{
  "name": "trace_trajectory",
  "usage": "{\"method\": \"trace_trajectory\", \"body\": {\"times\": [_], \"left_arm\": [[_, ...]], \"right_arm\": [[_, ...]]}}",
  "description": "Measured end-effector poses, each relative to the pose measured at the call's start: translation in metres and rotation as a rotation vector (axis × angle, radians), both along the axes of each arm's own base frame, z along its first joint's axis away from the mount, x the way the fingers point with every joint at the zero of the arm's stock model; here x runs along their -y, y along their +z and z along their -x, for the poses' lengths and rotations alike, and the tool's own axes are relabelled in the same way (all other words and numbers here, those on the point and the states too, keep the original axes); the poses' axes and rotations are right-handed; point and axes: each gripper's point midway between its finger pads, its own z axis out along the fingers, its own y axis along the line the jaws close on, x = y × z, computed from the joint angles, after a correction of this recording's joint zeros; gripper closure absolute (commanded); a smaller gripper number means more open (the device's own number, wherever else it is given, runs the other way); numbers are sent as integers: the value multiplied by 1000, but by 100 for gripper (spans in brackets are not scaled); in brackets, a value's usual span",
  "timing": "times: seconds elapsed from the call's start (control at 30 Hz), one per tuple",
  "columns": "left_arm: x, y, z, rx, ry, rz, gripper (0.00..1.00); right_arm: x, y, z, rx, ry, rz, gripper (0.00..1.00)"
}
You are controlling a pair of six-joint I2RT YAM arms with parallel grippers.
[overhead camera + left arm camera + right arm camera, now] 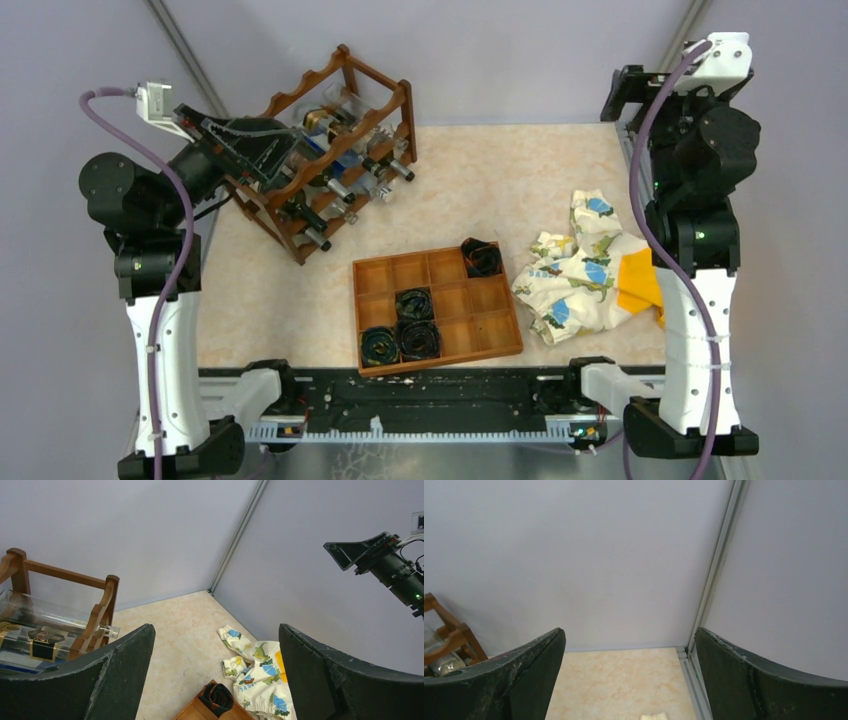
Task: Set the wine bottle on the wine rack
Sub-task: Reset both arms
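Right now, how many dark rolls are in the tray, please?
4 dark rolls: one in the tray's far right corner, one mid-row, two side by side, near left. None appear hidden.

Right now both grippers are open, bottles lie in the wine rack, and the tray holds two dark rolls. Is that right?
Wrong on one count: the tray holds four dark rolls, not two, as the top external view shows. The rest stands: the left gripper and the right gripper are open, and bottles lie in the wine rack.
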Motion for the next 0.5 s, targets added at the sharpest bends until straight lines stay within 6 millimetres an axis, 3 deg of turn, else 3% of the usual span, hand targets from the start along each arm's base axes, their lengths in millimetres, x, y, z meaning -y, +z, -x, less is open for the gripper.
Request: {"method": "trace_trajectory", "body": {"times": [0.13, 0.5], "left_arm": [[1, 6, 2, 20, -5, 10, 1], [5, 22, 8, 87, -42, 40, 1]], "right_arm": [[-2, 13, 9, 38, 13, -1, 2], [-3, 14, 10, 45, 21, -15, 2]]}}
